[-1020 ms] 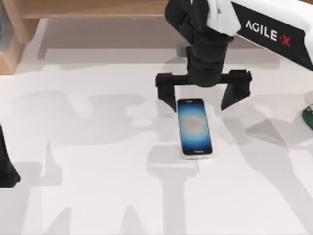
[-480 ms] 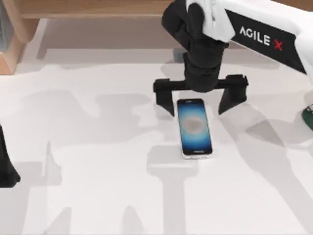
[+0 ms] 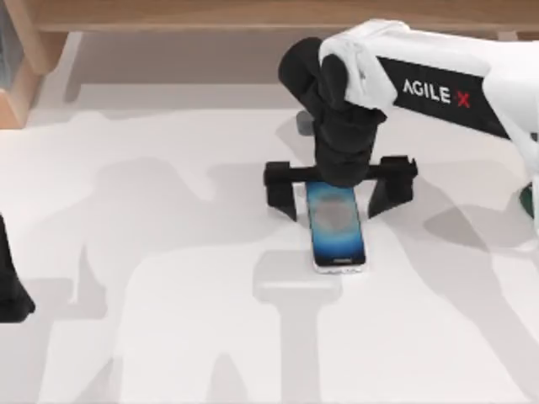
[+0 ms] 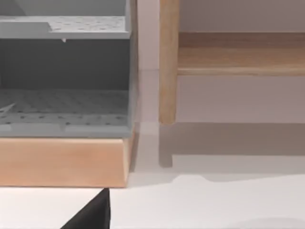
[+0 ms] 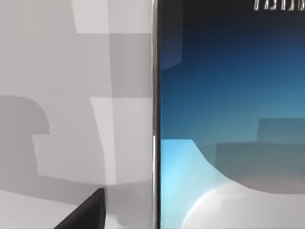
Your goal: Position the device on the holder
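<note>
The device lies flat on the white table, a slim phone with a glowing blue screen, its long side running front to back. My right gripper hangs low over the phone's far end. It is open, with one black finger on each side of the phone, not touching it. The blue screen and its silver edge show very close in the right wrist view. A small grey piece peeks out behind the right arm; I cannot tell if it is the holder. My left arm is parked at the table's left edge.
A wooden frame runs along the back of the table. In the left wrist view a wooden base with grey shelves and a wooden post stand beyond the table. A dark green object sits at the right edge.
My right gripper has come down and toward the front, from behind the phone to astride its far end. Its fingers have stayed about as wide open. The phone has not moved.
</note>
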Robot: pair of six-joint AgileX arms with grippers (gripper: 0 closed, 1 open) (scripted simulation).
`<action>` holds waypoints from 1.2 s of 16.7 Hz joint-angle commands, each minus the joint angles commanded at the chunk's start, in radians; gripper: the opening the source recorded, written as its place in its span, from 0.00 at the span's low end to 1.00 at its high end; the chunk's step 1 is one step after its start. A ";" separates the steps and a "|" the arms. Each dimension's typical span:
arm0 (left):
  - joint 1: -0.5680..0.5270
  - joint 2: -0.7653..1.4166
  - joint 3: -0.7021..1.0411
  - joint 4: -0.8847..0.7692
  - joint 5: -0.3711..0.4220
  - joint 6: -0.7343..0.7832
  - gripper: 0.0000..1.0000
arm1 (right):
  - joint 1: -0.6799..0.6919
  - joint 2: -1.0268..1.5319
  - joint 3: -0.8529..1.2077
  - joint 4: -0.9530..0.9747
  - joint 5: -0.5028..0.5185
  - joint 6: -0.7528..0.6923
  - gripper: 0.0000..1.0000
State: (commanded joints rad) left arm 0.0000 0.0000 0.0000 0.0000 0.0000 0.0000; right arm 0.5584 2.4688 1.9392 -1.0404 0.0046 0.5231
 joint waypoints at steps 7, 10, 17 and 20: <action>0.000 0.000 0.000 0.000 0.000 0.000 1.00 | 0.000 0.000 0.000 0.000 0.000 0.000 0.62; 0.000 0.000 0.000 0.000 0.000 0.000 1.00 | 0.000 0.000 0.000 0.000 0.000 0.000 0.40; 0.000 0.000 0.000 0.000 0.000 0.000 1.00 | 0.000 0.000 0.000 0.000 0.000 0.000 0.00; 0.000 0.000 0.000 0.000 0.000 0.000 1.00 | 0.000 0.000 0.000 0.000 0.000 0.000 0.00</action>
State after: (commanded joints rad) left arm 0.0000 0.0000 0.0000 0.0000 0.0000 0.0000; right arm 0.5584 2.4688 1.9392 -1.0404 0.0046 0.5231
